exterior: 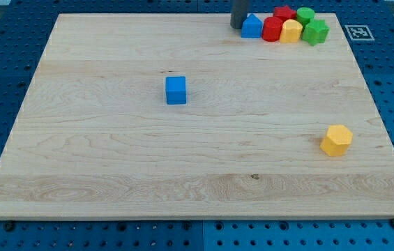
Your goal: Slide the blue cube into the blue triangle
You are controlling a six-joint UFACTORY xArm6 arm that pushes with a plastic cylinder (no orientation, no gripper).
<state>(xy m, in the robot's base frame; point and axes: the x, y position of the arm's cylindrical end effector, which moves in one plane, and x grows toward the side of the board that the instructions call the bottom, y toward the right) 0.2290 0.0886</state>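
Observation:
The blue cube (176, 90) sits alone on the wooden board, left of the middle. The blue triangle (252, 26) lies near the view's top, at the left end of a cluster of blocks. My tip (238, 26) stands at the view's top, right next to the blue triangle on its left side. The tip is far from the blue cube, up and to the right of it.
Right of the blue triangle are a red block (273, 29), a yellow block (291, 31), a red block (284, 12) behind, and two green blocks (315, 31) (305, 14). A yellow hexagon (336, 140) lies at the right. The board (113, 174) lies on a blue pegboard.

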